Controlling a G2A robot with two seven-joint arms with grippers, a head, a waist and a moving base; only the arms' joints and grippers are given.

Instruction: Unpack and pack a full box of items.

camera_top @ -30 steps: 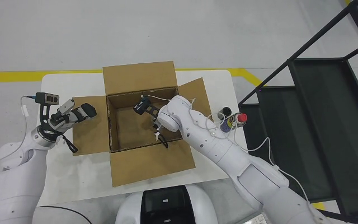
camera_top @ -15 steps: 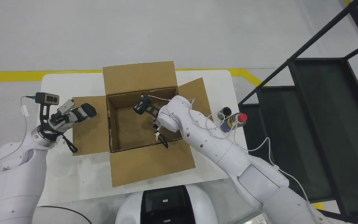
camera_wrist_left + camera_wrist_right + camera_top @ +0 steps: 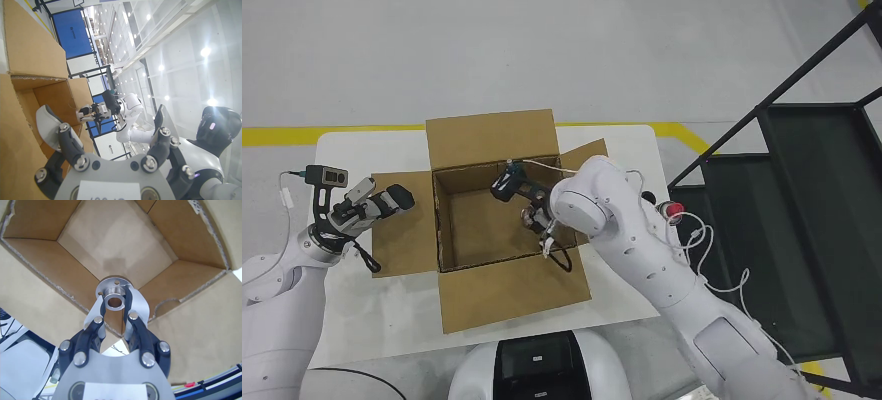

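The open cardboard box (image 3: 492, 135) stands in the middle of the table with its flaps spread out. My right gripper (image 3: 535, 216) is above the box opening, toward its right side. In the right wrist view this gripper (image 3: 115, 301) is shut on a silver metal flange (image 3: 113, 290) with a round bore, held above the bare box floor (image 3: 121, 237). My left gripper (image 3: 394, 199) hovers over the box's left flap with its fingers (image 3: 45, 115) spread wide and nothing between them. The left wrist view shows the right gripper (image 3: 81, 114) farther off by the box wall.
A red-capped can (image 3: 673, 210) stands at the table's right edge, partly behind my right arm. A black metal stair frame (image 3: 802, 190) rises just past that edge. Bare white tabletop (image 3: 362, 310) lies in front of the left flap.
My right arm has swung to the right, now covering most of the cans, and its gripper has risen and shifted slightly right, up out of the box. The left arm has not moved.
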